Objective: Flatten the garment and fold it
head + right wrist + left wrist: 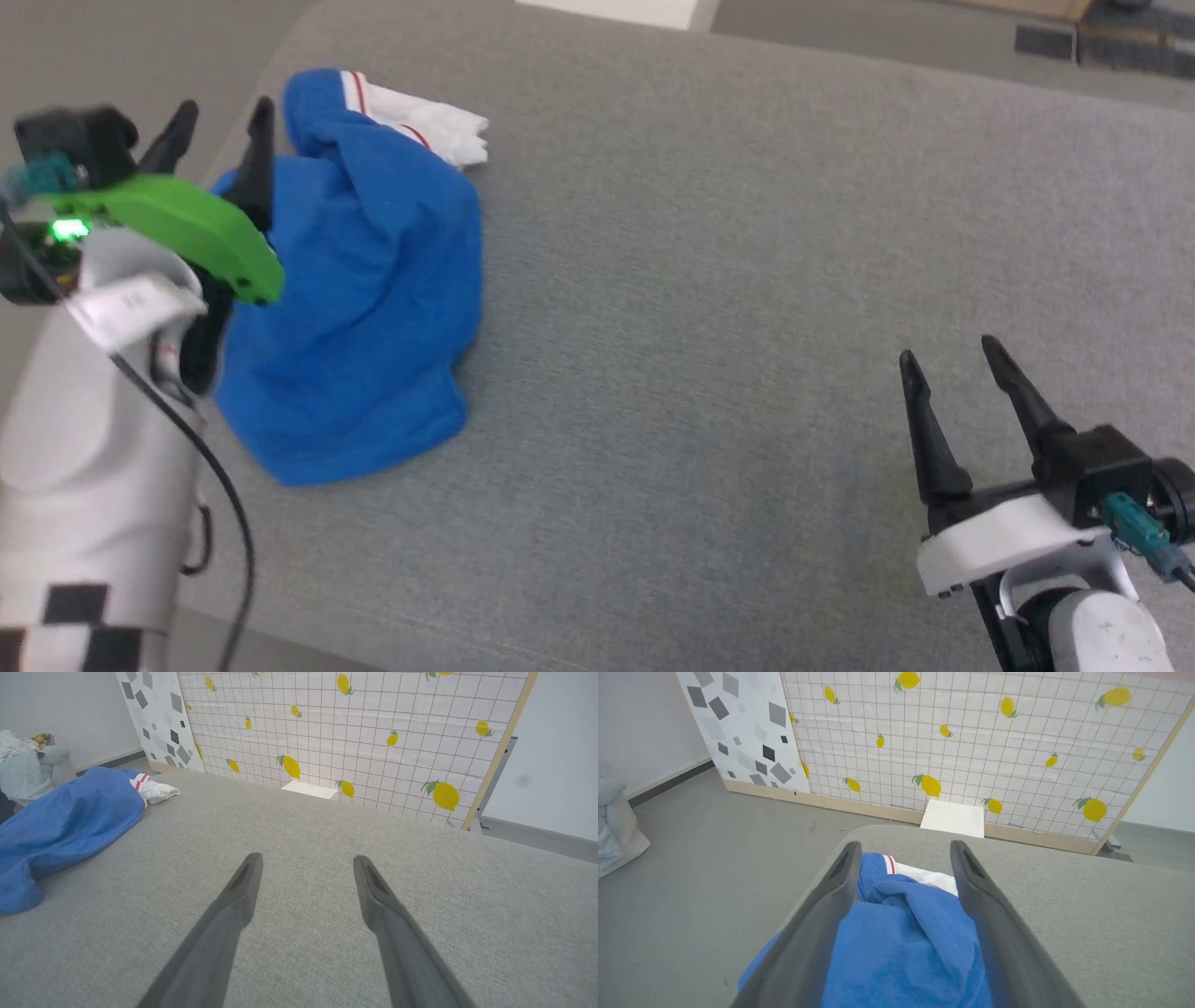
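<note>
Grey padded surface takes up most of my head cam. The garment lies on it at approx 9 o'clock, near the surface's left edge. It's bunched in a blue heap, not flat at all, no lettering showing. One white sleeve w/ red stripe pokes out at the heap's 1 o'clock.

Left gripper hangs over the heap's 10 o'clock side, fingers spread wide, nothing pinched; can't tell if the tips touch cloth. Right gripper sits at 4 o'clock, well apart from the garment, fingers spread too, empty.

My read: flatten step, barely begun, fold not yet possible. Next move prob needs left to drop and pinch an edge or the sleeve. Right then comes across toward 9 o'clock for a 2nd hold, and both pull apart.
</note>
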